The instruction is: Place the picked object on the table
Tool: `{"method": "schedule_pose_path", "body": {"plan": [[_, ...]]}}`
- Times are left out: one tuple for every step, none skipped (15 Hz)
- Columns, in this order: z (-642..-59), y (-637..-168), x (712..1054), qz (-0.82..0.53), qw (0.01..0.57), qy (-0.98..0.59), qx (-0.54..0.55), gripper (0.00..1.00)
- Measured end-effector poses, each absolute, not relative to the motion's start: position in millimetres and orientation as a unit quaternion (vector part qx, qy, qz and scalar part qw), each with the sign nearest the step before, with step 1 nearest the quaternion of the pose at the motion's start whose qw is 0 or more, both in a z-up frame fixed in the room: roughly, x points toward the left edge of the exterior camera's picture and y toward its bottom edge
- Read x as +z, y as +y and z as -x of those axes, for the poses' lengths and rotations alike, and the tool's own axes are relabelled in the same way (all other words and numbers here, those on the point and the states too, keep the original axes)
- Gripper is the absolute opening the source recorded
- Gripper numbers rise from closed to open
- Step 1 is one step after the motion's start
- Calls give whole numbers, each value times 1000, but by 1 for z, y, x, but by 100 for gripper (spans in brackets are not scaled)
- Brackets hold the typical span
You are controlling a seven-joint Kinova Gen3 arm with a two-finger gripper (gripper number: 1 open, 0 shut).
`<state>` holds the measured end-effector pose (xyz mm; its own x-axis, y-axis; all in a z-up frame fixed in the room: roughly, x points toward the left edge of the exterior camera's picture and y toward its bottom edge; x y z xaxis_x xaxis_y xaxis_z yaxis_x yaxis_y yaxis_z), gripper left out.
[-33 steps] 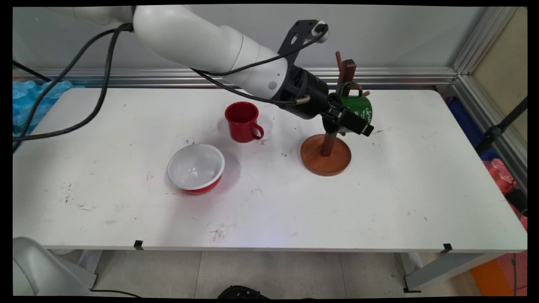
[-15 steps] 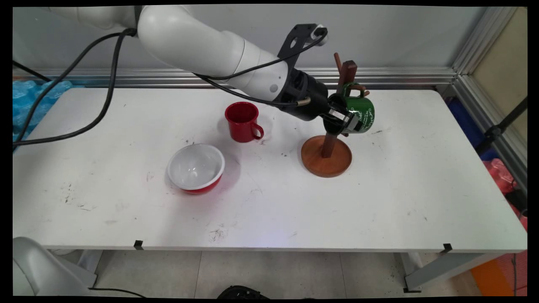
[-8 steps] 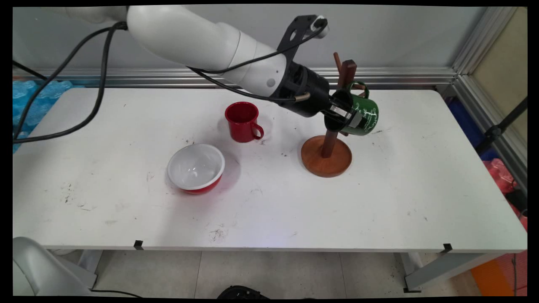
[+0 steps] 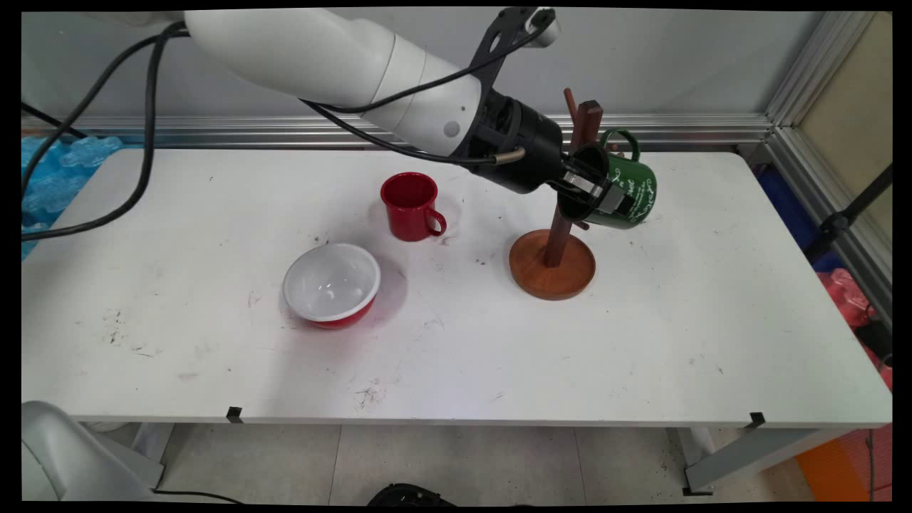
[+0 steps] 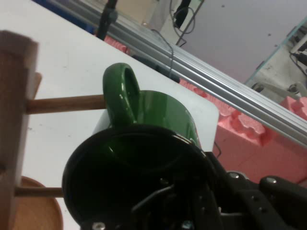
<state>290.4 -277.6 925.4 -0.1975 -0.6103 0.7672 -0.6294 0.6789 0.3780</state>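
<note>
Your gripper (image 4: 603,197) is clamped on the rim of the green mug (image 4: 630,191), 1 finger inside the mouth and 1 outside, holding it tilted in the air just right of the wooden mug tree (image 4: 554,239). In the hand view the mug's handle (image 5: 122,98) sits at the tip of a peg (image 5: 64,103); you cannot tell whether it touches. A red mug (image 4: 410,206) and a red bowl with a white inside (image 4: 332,284) stand on the table (image 4: 641,342) to the left.

Glossy enamel-like green mug (image 4: 627,191); smooth, satin-finished wooden stand (image 4: 552,262); scuffed matt white table (image 4: 499,342).
</note>
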Motion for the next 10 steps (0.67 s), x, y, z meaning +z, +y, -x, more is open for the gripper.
{"method": "schedule_pose_path", "body": {"plan": [[-290, -275, 928, -398, 492, -774, 8, 0], [-290, -272, 930, -396, 493, -775, 6, 0], [-290, -270, 932, -393, 494, -775, 4, 0], [-291, -266, 935, -391, 495, -776, 2, 0], [-291, -263, 937, -388, 495, -777, 0, 0], [-291, -260, 939, -385, 495, -779, -2, 0], [-293, -257, 942, -381, 494, -782, -3, 0], [-295, -254, 944, -376, 492, -785, -3, 0], [-297, -252, 946, -372, 490, -788, -1, 0], [-299, -251, 948, -368, 488, -791, 0, 0]]}}
